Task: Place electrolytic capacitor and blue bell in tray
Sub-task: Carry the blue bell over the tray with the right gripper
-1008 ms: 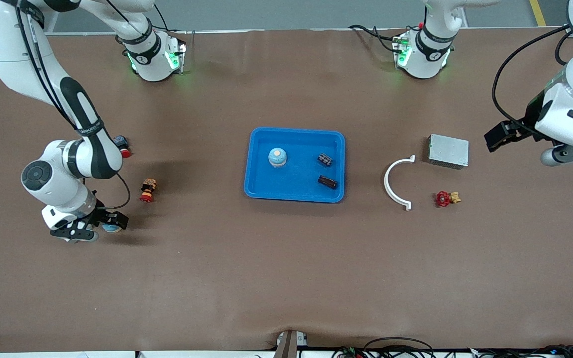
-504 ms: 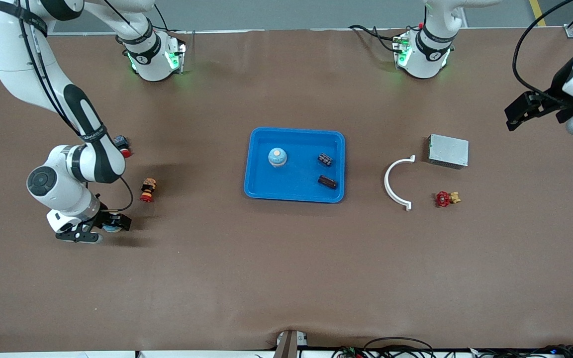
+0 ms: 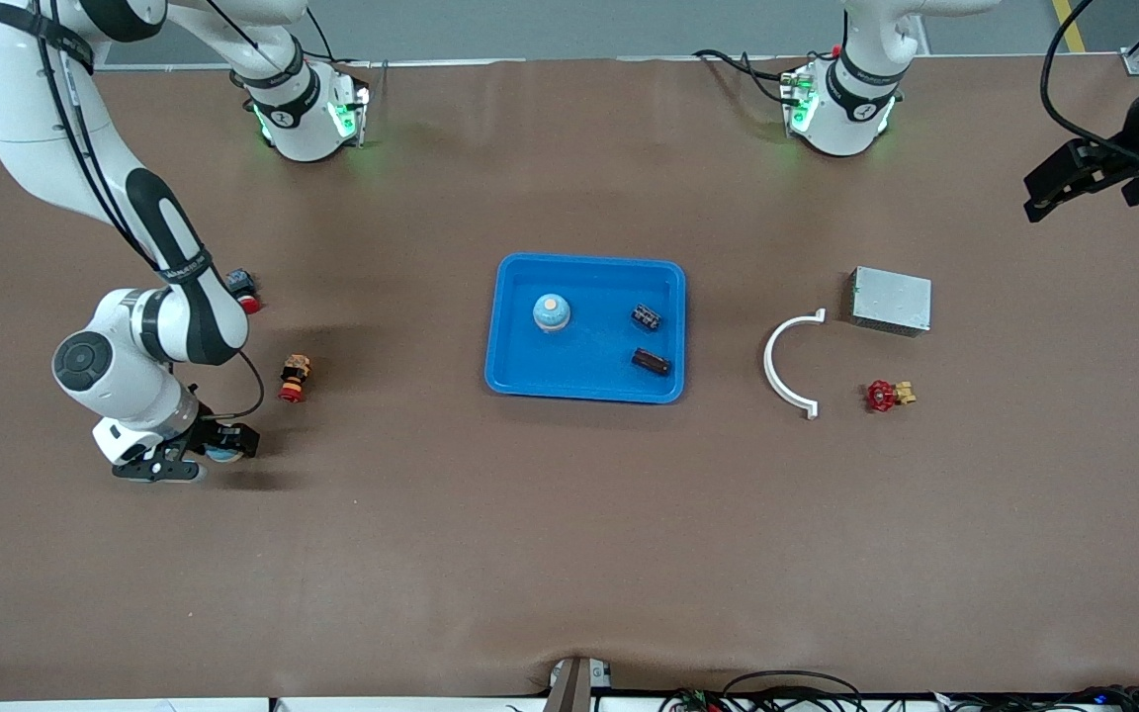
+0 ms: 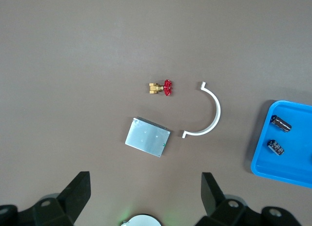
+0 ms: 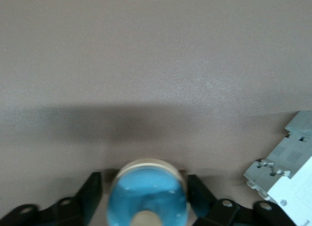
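The blue tray [image 3: 589,263] lies mid-table and holds a blue bell [image 3: 551,312] and two dark electrolytic capacitors [image 3: 646,317] [image 3: 651,362]. A second blue bell [image 3: 224,454] sits on the table at the right arm's end. My right gripper [image 3: 217,450] is down around it, and in the right wrist view its black fingers [image 5: 91,189] are at the sides of that bell [image 5: 147,197]. My left gripper [image 3: 1074,183] hangs open and empty above the left arm's end of the table. Its wrist view shows the gripper [image 4: 146,194] and the tray's rim [image 4: 258,165].
A red and yellow button [image 3: 294,379] and a red and blue part [image 3: 243,288] lie near the right arm. A white curved clamp [image 3: 787,361], a grey metal box [image 3: 891,300] and a red valve [image 3: 886,396] lie toward the left arm's end. A white breaker [image 5: 287,162] lies near the bell on the table.
The right gripper's fingers have closed in on the bell on the table. The left arm has risen and drawn back toward its end of the table.
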